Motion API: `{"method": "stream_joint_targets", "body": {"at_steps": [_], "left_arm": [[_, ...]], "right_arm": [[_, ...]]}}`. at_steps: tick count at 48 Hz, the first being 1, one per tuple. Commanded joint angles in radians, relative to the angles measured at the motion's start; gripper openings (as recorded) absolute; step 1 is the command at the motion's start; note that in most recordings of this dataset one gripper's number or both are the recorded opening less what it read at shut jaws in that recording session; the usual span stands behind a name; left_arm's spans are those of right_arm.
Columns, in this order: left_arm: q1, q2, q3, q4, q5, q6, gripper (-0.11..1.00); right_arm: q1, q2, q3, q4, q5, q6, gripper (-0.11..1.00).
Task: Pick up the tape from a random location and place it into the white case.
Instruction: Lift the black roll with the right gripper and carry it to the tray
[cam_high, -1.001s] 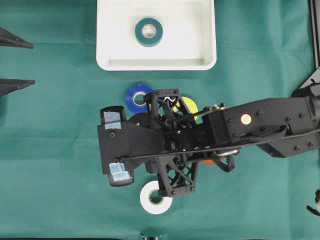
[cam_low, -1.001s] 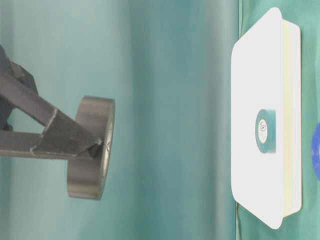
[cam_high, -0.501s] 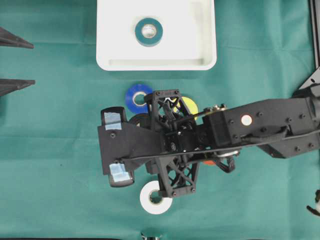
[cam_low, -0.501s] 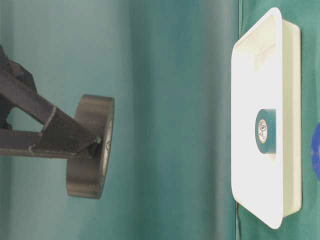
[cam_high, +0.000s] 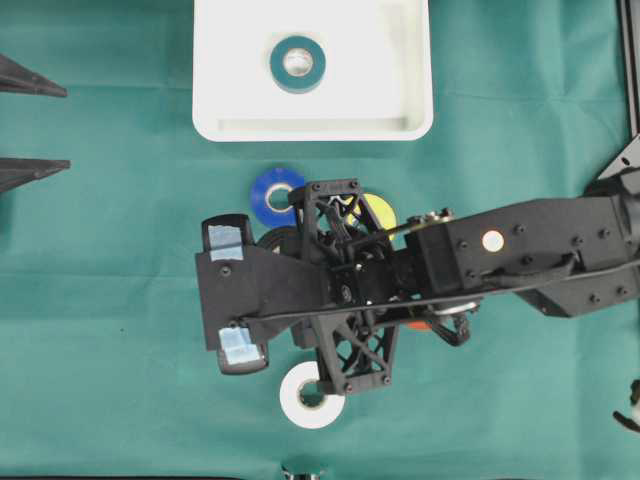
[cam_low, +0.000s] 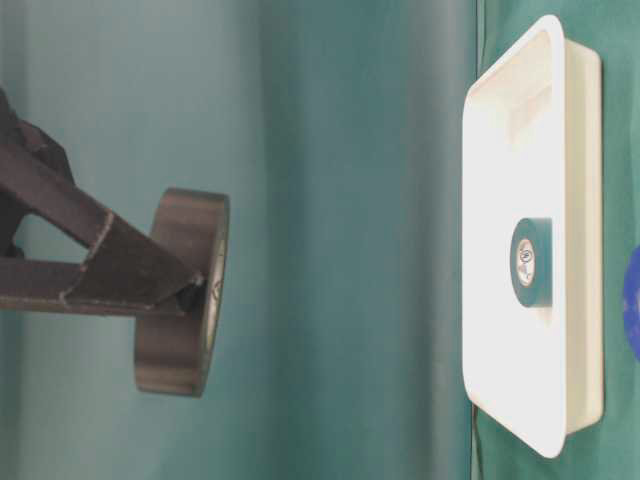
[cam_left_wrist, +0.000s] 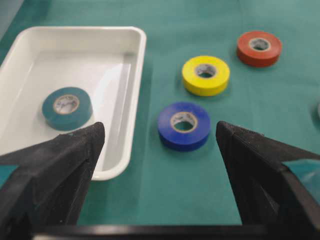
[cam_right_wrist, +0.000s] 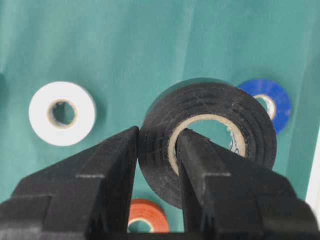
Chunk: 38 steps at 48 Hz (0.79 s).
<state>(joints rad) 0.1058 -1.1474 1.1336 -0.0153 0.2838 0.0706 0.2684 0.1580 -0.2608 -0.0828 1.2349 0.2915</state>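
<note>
The black tape (cam_right_wrist: 207, 142) is clamped by its wall between the fingers of the right gripper (cam_right_wrist: 157, 160), and is held up off the green cloth (cam_high: 100, 300).

From overhead, the white case (cam_high: 312, 125) is seen at the far side, with a teal roll (cam_high: 297, 63) lying inside. A blue roll (cam_high: 270, 192) and a white roll (cam_high: 305, 400) are partly hidden by the right arm.

At table level, the black tape is seen edge-on, well apart from the case.

In the left wrist view, the fingers of the left gripper (cam_left_wrist: 157, 170) are spread wide with nothing between them. A yellow roll (cam_left_wrist: 206, 75) and a red roll (cam_left_wrist: 259, 48) are seen.
</note>
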Motion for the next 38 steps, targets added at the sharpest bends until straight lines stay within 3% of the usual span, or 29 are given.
{"method": "stream_joint_targets", "body": {"at_steps": [1, 11, 18, 38], "left_arm": [[-0.002, 0.011, -0.008, 0.003, -0.005, 0.002, 0.96], [-0.002, 0.011, -0.008, 0.002, -0.005, 0.002, 0.96], [-0.002, 0.011, -0.008, 0.002, -0.005, 0.002, 0.96], [-0.002, 0.012, -0.006, 0.002, -0.005, 0.002, 0.96]], "right_arm": [[0.003, -0.040, -0.026, -0.008, 0.000, 0.003, 0.25], [-0.003, -0.041, -0.025, -0.009, -0.002, 0.002, 0.25], [-0.038, -0.041, -0.012, -0.041, 0.002, 0.002, 0.25], [-0.279, -0.041, 0.032, -0.048, 0.021, -0.006, 0.25]]}}
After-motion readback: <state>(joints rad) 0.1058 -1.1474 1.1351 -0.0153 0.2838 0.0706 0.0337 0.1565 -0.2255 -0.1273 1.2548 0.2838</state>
